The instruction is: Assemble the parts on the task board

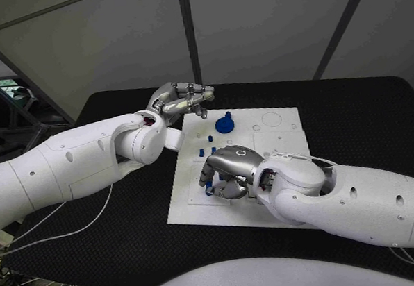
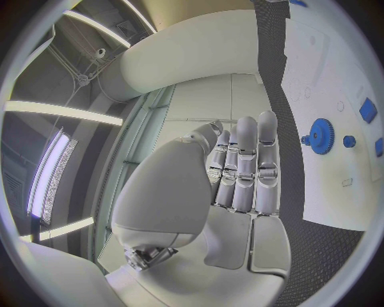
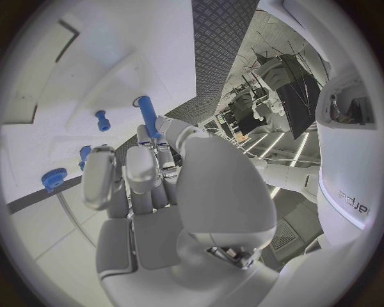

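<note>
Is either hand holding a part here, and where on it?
Right hand pinches a blue peg by its upper end. Left hand holds nothing, raised off the task board.

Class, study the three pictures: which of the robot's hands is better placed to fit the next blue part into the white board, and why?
Probably the right hand: it is over the board and holds a blue peg in its fingers. The left hand holds nothing, at the board's far edge beside the blue gear.

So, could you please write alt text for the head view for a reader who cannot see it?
The right hand rests low over the near part of the white task board, around a small blue part. The left hand hovers at the board's far left corner, holding nothing. A blue gear and small blue pegs stand on the board.
</note>
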`<state>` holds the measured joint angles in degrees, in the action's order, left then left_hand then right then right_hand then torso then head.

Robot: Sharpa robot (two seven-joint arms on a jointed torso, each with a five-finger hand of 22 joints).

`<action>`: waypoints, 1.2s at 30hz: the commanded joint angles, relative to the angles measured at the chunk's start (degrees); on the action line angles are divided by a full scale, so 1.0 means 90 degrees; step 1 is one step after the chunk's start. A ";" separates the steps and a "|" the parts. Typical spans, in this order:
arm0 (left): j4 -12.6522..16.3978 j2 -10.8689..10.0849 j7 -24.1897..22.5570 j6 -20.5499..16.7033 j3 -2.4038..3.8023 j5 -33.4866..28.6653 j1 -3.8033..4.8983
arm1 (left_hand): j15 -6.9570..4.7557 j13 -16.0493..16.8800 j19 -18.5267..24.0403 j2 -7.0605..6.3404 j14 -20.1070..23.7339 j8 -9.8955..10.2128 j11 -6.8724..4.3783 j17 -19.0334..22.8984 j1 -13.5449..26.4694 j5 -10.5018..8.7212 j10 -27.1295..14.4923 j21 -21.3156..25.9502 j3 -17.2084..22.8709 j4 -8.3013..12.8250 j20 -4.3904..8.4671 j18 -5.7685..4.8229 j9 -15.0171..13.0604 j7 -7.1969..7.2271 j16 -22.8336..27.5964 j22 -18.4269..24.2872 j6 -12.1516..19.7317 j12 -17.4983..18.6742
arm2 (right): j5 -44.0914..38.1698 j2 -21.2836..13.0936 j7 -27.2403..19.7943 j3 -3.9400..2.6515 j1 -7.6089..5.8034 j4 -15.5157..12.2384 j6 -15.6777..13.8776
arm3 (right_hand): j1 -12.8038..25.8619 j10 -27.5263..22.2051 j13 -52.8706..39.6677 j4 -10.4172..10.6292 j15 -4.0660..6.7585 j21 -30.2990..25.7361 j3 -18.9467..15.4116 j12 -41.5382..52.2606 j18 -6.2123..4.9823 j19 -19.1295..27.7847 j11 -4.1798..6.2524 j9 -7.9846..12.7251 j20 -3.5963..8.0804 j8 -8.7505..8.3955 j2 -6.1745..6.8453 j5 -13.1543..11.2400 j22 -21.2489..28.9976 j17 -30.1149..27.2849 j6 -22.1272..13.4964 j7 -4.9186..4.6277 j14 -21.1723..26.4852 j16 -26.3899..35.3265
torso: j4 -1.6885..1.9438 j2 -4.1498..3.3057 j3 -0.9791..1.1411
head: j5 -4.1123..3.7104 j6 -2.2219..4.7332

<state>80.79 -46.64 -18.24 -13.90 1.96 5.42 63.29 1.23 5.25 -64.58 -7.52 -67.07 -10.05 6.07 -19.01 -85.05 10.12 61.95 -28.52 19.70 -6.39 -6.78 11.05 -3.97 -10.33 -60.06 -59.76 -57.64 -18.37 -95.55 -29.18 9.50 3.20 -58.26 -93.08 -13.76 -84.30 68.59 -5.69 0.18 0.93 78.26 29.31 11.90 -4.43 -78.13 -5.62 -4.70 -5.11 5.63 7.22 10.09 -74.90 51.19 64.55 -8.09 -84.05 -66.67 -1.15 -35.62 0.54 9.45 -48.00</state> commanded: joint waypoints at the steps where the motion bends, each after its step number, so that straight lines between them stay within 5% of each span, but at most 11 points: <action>1: 0.0001 0.0011 -0.0004 0.0078 0.0007 -0.0013 0.0011 | 0.0022 -0.0001 0.0029 0.0008 0.0019 -0.0035 0.0000 0.0009 0.0036 -0.0005 -0.0042 0.0037 0.0036 -0.0007 -0.0022 -0.0077 -0.0010 -0.0010 0.0037 -0.0011 0.0034 -0.0019 | -0.0047 -0.0005 0.0073 0.0008 0.0005 0.0017 0.0082 | -0.0032 0.0158 -0.0017 -0.0038 -0.0008 0.0030 -0.0008 0.0019 0.0045 -0.0031 0.0191 0.0007 -0.0017 -0.0039 -0.0027 0.0041 -0.0073 -0.0007 -0.0011 -0.0034 -0.0021 -0.0037 | 0.0000 0.0002 -0.0003 | -0.0004 0.0002; 26: -0.0005 0.0031 0.0023 0.0096 0.0007 -0.0013 0.0012 | 0.0025 0.0000 0.0032 0.0026 0.0025 -0.0046 0.0005 0.0012 0.0054 -0.0007 -0.0059 0.0040 0.0057 0.0001 -0.0025 -0.0077 -0.0012 -0.0015 0.0039 -0.0014 0.0047 -0.0035 | 0.0004 0.0124 -0.0065 0.0011 0.0006 0.0215 0.0279 | 0.0088 0.0025 -0.0001 -0.0020 -0.0036 0.0016 -0.0063 -0.0060 0.0040 -0.0003 0.0160 0.0028 -0.0039 -0.0085 0.0004 0.0084 -0.0058 -0.0044 -0.0080 -0.0058 -0.0005 -0.0029 | -0.0005 0.0001 0.0001 | 0.0019 -0.0025; 30: -0.0008 0.0034 0.0026 0.0097 0.0007 -0.0013 0.0012 | 0.0025 0.0000 0.0032 0.0026 0.0025 -0.0046 0.0005 0.0012 0.0054 -0.0007 -0.0059 0.0040 0.0057 0.0001 -0.0025 -0.0077 -0.0012 -0.0015 0.0039 -0.0014 0.0047 -0.0035 | 0.0050 0.0122 -0.0125 0.0013 0.0007 0.0206 0.0200 | 0.0389 -0.0358 0.0123 0.0102 -0.0137 -0.0055 -0.0229 -0.0303 0.0023 0.0076 0.0042 0.0084 -0.0115 -0.0221 0.0176 0.0234 0.0021 -0.0082 -0.0333 -0.0149 0.0016 -0.0026 | -0.0006 0.0003 0.0000 | 0.0020 -0.0024; 36: -0.0009 0.0029 0.0036 0.0094 0.0007 -0.0013 0.0012 | 0.0025 0.0000 0.0032 0.0026 0.0025 -0.0046 0.0005 0.0012 0.0054 -0.0007 -0.0059 0.0040 0.0057 0.0001 -0.0025 -0.0077 -0.0012 -0.0015 0.0039 -0.0014 0.0047 -0.0035 | 0.0072 0.0088 -0.0151 0.0016 0.0007 0.0176 -0.0107 | 0.0624 -0.0958 0.0228 0.0192 -0.0213 -0.0421 -0.0565 -0.0526 -0.0092 0.0414 -0.0047 0.0103 -0.0208 -0.0229 0.0379 0.0146 0.0439 -0.0440 -0.0713 -0.0134 0.0128 0.0183 | -0.0007 0.0001 0.0002 | 0.0015 -0.0013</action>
<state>80.69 -46.41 -17.89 -13.67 1.96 5.42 63.29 1.23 5.25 -64.58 -7.52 -67.07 -10.27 6.07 -18.98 -85.06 10.12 61.95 -28.52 20.01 -6.40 -6.78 11.05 -4.01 -10.33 -60.06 -59.82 -57.64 -18.37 -95.27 -28.33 8.95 3.36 -58.13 -91.32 -12.88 -79.35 60.31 -3.69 1.90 -0.73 74.69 24.42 7.29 -4.43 -74.61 -6.04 -3.79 -6.94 3.60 10.63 11.63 -71.20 47.44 58.34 -9.29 -83.01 -65.17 -1.17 -35.61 0.54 9.65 -48.17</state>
